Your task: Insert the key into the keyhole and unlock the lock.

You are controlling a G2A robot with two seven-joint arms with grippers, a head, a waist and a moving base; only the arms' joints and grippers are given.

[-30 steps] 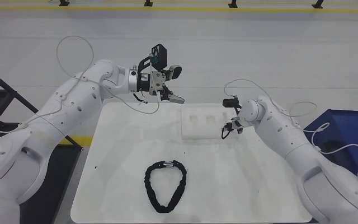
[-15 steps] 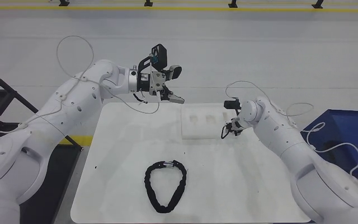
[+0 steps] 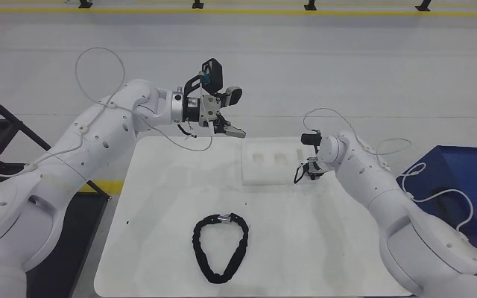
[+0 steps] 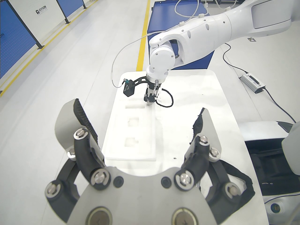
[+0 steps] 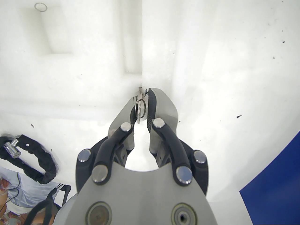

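The right claw [image 5: 143, 94] is closing on the key [image 5: 140, 110] at the white tray [image 3: 261, 177] edge, and the left claw [image 3: 237, 132] hangs open near that tray.

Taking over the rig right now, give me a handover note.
Grippers: left gripper open and empty, held over the table's far edge near the foam tray. The right gripper is closing on the key at the tray's end.
Things: chain lock lies looped on the table's near half, apart from both arms.
Done: key between the right fingers.
Left: grip the key, carry it to the lock, insert it, turn to unlock.
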